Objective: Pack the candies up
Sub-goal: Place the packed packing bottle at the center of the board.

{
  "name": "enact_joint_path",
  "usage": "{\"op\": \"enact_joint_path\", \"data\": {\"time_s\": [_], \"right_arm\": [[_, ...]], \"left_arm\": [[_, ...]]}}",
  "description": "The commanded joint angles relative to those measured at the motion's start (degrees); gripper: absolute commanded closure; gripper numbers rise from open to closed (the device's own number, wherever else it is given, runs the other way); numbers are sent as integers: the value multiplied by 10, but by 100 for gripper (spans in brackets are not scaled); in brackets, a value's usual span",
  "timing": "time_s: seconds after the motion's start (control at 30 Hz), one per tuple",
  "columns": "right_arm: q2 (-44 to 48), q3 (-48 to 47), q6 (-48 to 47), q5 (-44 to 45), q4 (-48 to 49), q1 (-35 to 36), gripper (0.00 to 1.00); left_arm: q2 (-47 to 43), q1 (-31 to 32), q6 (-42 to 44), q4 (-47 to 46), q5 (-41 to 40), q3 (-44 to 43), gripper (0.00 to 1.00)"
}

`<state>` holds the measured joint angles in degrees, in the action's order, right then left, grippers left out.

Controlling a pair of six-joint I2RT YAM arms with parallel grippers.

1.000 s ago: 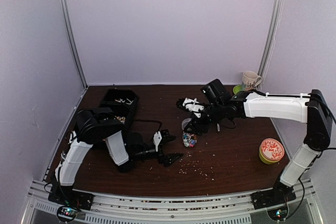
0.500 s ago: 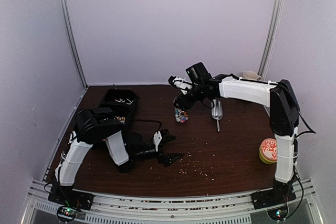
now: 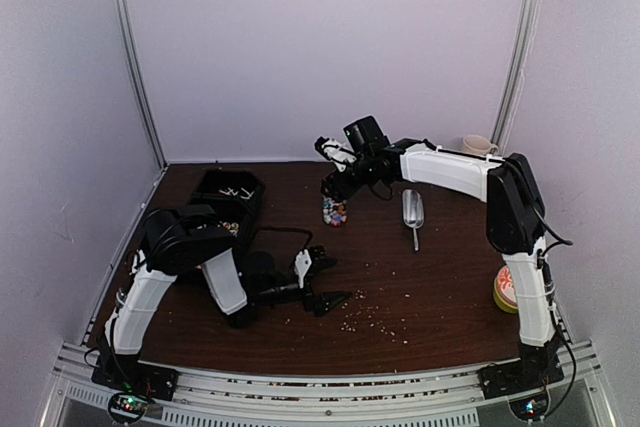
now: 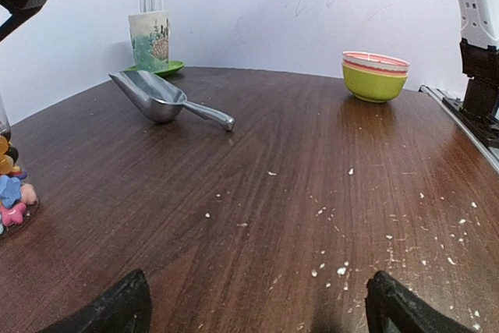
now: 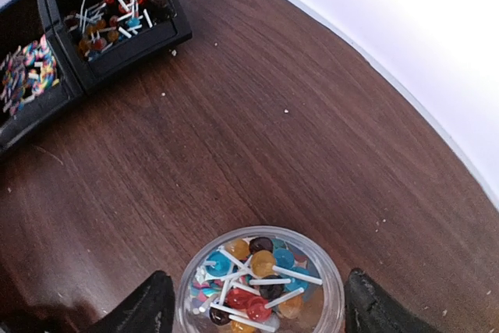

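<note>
White link shells [image 3: 452, 169], black joints [image 3: 172, 235], black fingers [image 4: 117, 311], thin black cables [image 3: 280, 232].

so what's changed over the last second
The right gripper carried the jar of candies from mid-table toward the far edge and slightly left. The jar now stands on the table with the jaws either side of it; whether they grip it is unclear. The left gripper stayed open and still, and the bowl did not move.

Candies [image 5: 253, 278]: multicoloured (blue, red, orange, brown), many on white sticks, heaped inside clear round jar [image 5: 331, 278] that stood upright. More lay sorted in black tray [image 5: 125, 46] compartments.
</note>
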<state>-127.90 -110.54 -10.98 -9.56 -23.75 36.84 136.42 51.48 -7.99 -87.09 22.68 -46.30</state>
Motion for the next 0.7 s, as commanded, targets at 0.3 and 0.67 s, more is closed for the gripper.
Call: {"op": "enact_joint_path", "data": {"time_s": [0.3,0.67], "right_arm": [[96,-18,-21,24,-49,-8,1],[400,276,79,148,-7,-20,0]], "left_arm": [[-112,25,52,273,-103,-49,2],[-339,35,27,668,-305,-112,2]]}}
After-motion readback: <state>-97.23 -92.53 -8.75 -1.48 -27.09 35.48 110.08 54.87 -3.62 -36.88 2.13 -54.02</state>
